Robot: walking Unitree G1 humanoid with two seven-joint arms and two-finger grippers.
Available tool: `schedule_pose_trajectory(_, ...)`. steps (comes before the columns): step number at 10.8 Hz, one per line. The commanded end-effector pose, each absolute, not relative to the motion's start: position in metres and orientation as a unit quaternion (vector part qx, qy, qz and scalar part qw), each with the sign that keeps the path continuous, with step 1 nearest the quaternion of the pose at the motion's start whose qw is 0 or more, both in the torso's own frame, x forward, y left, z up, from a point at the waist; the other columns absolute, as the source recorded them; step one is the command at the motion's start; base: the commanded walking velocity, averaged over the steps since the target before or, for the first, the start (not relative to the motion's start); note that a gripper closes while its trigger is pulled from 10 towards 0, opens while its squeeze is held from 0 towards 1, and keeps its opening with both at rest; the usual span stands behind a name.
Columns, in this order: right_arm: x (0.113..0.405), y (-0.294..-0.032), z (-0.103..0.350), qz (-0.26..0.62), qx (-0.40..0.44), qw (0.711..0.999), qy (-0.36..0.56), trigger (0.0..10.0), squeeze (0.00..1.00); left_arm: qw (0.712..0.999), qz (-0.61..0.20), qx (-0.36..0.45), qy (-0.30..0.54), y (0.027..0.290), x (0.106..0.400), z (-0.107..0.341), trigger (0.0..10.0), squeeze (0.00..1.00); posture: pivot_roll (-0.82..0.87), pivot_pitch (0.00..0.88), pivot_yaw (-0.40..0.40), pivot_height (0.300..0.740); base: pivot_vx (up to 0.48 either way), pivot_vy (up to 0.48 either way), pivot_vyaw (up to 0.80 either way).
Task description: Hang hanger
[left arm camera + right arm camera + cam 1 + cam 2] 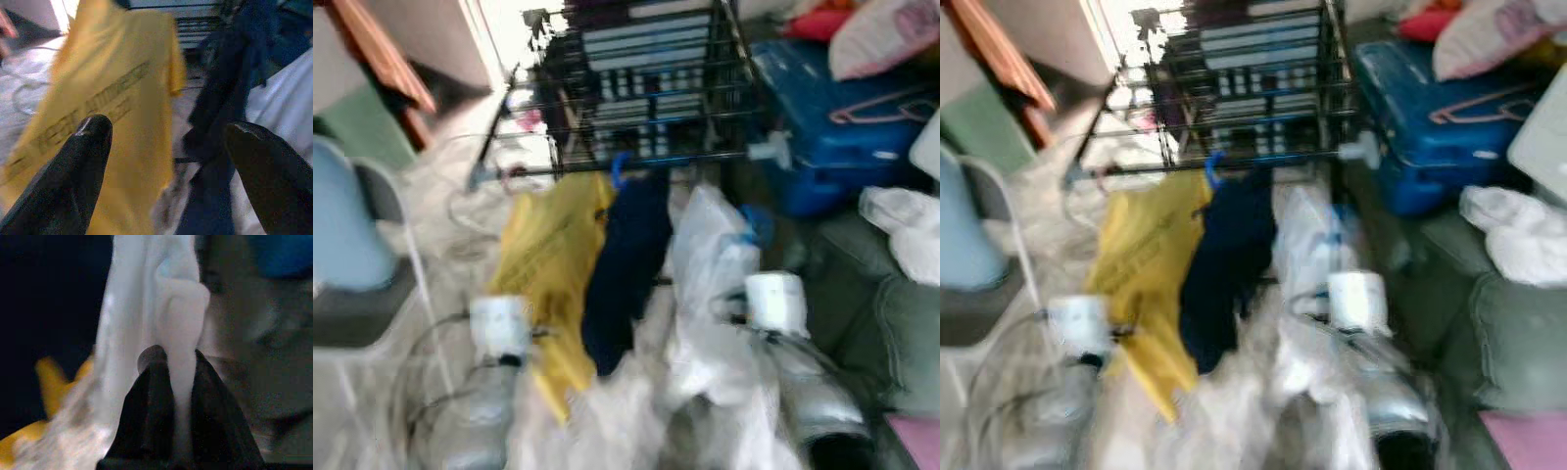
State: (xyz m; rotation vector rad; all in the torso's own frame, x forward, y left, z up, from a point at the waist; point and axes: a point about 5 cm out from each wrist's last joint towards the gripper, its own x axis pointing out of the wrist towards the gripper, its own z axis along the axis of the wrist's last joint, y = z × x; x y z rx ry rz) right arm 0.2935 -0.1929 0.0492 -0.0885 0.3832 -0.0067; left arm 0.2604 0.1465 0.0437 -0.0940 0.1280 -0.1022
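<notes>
A black wire drying rack (646, 88) stands ahead, and the head views are blurred. From its front rail hang a yellow shirt (548, 264), a navy garment (626, 264) on a blue hanger hook (619, 171), and a white garment (710, 264). My right gripper (172, 357) is shut on a fold of the white garment (146, 293), low on the cloth. My left gripper (166, 132) is open, with nothing between its fingers, just in front of the yellow shirt (117, 98) and the navy garment (230, 98).
A blue suitcase (832, 127) with a pink hanger (881, 103) on it lies right of the rack. A green sofa (901, 333) with white cloth (906, 225) is at the right. A chair (362, 264) stands at the left, with cables on the floor.
</notes>
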Motion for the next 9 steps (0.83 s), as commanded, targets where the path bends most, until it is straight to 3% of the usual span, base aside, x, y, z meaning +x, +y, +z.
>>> schedule_pose_trajectory(1, 0.305, -0.177, 0.066, 0.011, -0.038, 0.988, 0.148, 10.0, 0.00, 0.997, -0.029, -0.039, 0.067, 0.164, 0.258, 0.044, 10.0, 0.00, -0.12, 0.000, 0.128, 0.740, 0.000, 0.000, 0.00)
schedule_pose_trajectory(4, 0.313, -0.183, 0.073, 0.015, -0.050, 0.988, 0.143, 10.0, 0.00, 0.996, -0.034, -0.037, 0.074, 0.162, 0.256, 0.043, 10.0, 0.00, -0.11, 0.000, 0.143, 0.740, 0.000, 0.000, 0.00)
schedule_pose_trajectory(9, 0.351, -0.206, 0.108, 0.032, -0.076, 0.989, 0.125, 10.0, 0.00, 0.994, -0.048, -0.016, 0.093, 0.170, 0.240, 0.045, 10.0, 0.00, -0.05, 0.000, 0.173, 0.740, 0.000, 0.000, 0.00)
